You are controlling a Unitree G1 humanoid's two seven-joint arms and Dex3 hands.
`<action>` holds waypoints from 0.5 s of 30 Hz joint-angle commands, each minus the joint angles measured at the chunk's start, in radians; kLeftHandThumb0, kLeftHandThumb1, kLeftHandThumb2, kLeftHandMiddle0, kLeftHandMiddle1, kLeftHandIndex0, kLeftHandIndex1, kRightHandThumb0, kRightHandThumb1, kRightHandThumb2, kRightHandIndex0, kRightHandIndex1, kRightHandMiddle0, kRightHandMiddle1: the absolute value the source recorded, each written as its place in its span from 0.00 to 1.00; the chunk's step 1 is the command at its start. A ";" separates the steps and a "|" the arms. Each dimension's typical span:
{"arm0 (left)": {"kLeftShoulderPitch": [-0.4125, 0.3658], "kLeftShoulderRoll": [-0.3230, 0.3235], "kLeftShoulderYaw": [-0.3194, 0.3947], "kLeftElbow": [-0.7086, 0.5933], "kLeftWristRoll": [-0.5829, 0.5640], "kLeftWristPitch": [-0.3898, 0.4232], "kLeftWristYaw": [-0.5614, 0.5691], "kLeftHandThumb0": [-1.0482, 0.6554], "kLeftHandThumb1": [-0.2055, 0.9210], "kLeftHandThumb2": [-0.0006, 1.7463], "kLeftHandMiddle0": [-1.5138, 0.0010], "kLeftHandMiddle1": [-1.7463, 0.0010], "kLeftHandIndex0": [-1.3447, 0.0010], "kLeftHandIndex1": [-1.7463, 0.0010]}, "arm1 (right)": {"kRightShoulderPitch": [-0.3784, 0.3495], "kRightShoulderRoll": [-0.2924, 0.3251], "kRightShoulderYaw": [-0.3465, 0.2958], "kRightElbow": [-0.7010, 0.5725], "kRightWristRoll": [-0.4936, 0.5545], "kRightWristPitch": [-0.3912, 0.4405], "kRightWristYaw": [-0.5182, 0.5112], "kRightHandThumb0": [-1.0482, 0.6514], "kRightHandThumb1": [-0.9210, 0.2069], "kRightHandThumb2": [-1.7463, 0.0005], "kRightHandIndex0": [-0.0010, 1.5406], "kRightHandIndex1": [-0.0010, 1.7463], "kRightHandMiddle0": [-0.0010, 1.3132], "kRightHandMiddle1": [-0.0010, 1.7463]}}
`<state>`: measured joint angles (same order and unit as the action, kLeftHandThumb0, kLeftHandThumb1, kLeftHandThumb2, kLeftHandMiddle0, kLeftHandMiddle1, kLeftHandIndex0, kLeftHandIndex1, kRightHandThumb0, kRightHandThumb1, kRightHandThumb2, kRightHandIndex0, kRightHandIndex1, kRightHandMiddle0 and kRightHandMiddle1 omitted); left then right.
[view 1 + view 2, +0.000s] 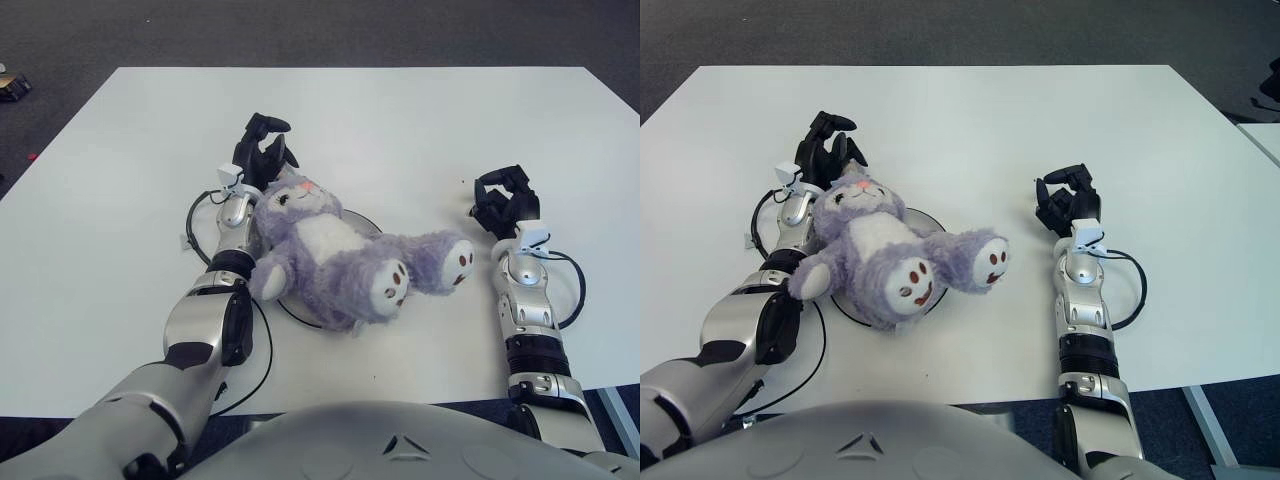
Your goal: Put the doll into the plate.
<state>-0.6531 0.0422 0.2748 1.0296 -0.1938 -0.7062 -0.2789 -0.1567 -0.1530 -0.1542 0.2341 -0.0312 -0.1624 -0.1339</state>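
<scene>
A purple plush doll (325, 250) lies on its back across a white plate (366, 219) with a dark rim, left of the table's middle. Its body hides most of the plate, and its feet (460, 262) stick out past the rim to the right. My left hand (262, 150) sits just behind the doll's head, its fingers (832, 121) curled, with nothing seen between them. The doll's ears are hidden at that hand. My right hand (503, 198) shows apart to the right of the feet, fingers curled and holding nothing.
The white table (420, 120) stretches wide behind and to both sides. Its front edge runs close to my body. A small dark object (10, 85) lies on the floor at the far left. Black cables (195, 215) loop beside my left wrist.
</scene>
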 commanded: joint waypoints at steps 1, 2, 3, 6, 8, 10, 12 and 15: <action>0.093 -0.006 0.023 -0.012 -0.034 -0.019 -0.002 0.41 1.00 0.24 0.42 0.00 0.77 0.06 | 0.021 0.015 0.038 -0.032 -0.014 0.083 0.027 0.40 0.08 0.69 0.52 0.99 0.26 0.95; 0.098 -0.009 0.024 -0.023 -0.037 -0.019 0.000 0.41 1.00 0.24 0.42 0.00 0.77 0.06 | 0.024 0.015 0.041 -0.049 -0.015 0.094 0.028 0.40 0.08 0.68 0.52 0.99 0.26 0.95; 0.102 -0.011 0.025 -0.031 -0.038 -0.019 0.001 0.41 1.00 0.24 0.42 0.00 0.77 0.06 | 0.026 0.015 0.043 -0.061 -0.015 0.103 0.029 0.40 0.08 0.68 0.52 0.99 0.26 0.95; 0.108 -0.013 0.023 -0.046 -0.041 -0.013 0.002 0.41 1.00 0.24 0.42 0.00 0.78 0.05 | 0.030 0.015 0.045 -0.078 -0.015 0.120 0.029 0.40 0.08 0.68 0.52 0.99 0.26 0.95; 0.111 -0.013 0.021 -0.051 -0.042 -0.011 0.003 0.41 1.00 0.24 0.42 0.00 0.78 0.05 | 0.031 0.015 0.045 -0.085 -0.016 0.127 0.030 0.40 0.08 0.68 0.52 0.99 0.26 0.95; 0.122 -0.028 0.025 -0.078 -0.044 -0.021 0.029 0.41 1.00 0.24 0.42 0.00 0.78 0.05 | 0.033 0.018 0.052 -0.116 -0.019 0.141 0.033 0.40 0.08 0.68 0.52 0.99 0.26 0.95; 0.141 -0.050 0.031 -0.125 -0.043 -0.041 0.070 0.41 1.00 0.24 0.42 0.00 0.78 0.05 | 0.035 0.021 0.060 -0.158 -0.023 0.162 0.037 0.40 0.09 0.66 0.51 0.99 0.26 0.96; 0.162 -0.060 0.028 -0.169 -0.037 -0.048 0.096 0.41 1.00 0.24 0.43 0.00 0.78 0.05 | 0.038 0.022 0.062 -0.181 -0.023 0.185 0.039 0.40 0.11 0.64 0.51 1.00 0.25 0.97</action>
<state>-0.5759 0.0219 0.2973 0.8634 -0.2250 -0.7317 -0.2172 -0.1334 -0.1414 -0.1078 0.0745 -0.0521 -0.0152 -0.1110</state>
